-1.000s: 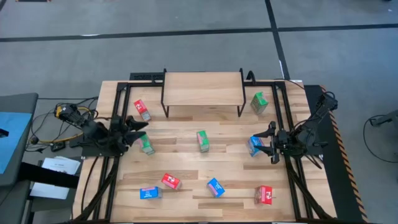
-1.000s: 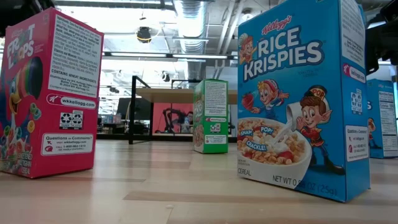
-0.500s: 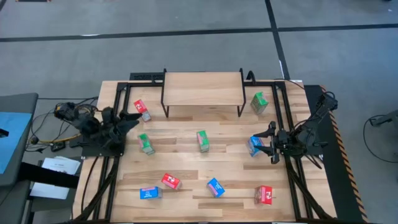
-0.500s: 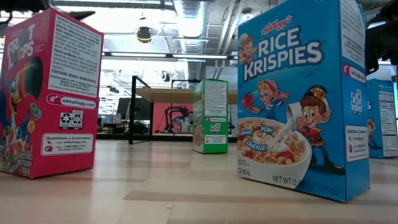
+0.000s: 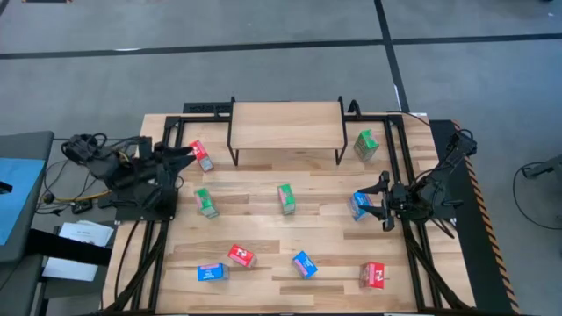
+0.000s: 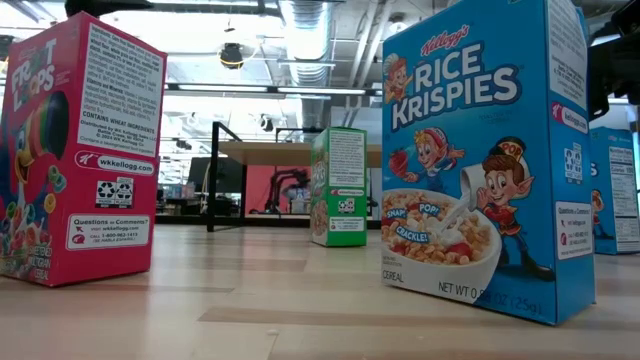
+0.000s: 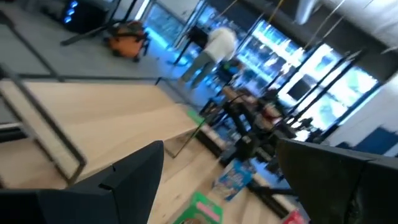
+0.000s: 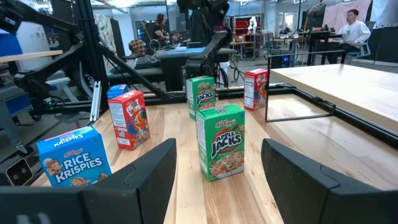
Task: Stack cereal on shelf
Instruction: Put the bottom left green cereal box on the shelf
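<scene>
Several small cereal boxes stand upright on the slatted tabletop: a red box (image 5: 200,155), green boxes (image 5: 206,203) (image 5: 285,198) (image 5: 366,145), a blue box (image 5: 360,205), and more red and blue ones along the near edge. The shelf (image 5: 285,125) stands at the far middle with a bare top. My left gripper (image 5: 183,155) (image 7: 217,155) is open and raised near the left edge, just left of the red box. My right gripper (image 5: 379,202) (image 8: 219,149) is open at the right, pointing left. The blue box stands right at its fingertips but is hidden in its wrist view.
Black frame rails (image 5: 162,219) (image 5: 408,246) run along both sides of the table. Red (image 5: 241,255) (image 5: 375,275) and blue (image 5: 211,272) (image 5: 305,264) boxes stand along the near edge. Bare wood lies between the middle green box and the shelf legs.
My left gripper has risen and drawn back from above the left green box toward the far left, ending beside the red box, and has tipped up to level. It stays open. The green box stands where it was. No box has moved.
</scene>
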Controlling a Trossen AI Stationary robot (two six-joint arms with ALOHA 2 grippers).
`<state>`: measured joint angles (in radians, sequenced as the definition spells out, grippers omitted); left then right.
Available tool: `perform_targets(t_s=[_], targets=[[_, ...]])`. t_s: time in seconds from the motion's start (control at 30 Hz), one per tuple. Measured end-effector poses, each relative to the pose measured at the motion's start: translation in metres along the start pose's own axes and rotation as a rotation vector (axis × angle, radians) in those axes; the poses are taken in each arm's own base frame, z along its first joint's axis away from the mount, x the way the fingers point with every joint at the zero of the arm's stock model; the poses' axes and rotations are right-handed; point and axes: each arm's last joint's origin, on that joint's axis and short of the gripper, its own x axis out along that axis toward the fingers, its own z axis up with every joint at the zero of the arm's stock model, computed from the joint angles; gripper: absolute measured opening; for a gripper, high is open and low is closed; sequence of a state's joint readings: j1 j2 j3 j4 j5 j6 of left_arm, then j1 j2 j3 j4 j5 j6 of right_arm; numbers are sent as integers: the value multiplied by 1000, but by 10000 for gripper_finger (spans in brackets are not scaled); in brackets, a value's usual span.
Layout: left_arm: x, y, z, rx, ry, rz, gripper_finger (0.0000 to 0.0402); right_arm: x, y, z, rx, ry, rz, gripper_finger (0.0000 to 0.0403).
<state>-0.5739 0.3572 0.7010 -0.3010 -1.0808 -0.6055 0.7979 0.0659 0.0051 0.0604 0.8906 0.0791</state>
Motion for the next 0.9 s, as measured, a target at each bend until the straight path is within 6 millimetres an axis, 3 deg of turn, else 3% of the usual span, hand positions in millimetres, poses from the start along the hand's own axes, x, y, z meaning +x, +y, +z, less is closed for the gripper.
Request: perform_targets(t_s=[0.57,0.9], targets=[[8,-42,28,77,159,17,300,0,0,0,0,0,0,261],[14,-53,14,-24,331,-38,300,0,0,0,0,0,0,261]])
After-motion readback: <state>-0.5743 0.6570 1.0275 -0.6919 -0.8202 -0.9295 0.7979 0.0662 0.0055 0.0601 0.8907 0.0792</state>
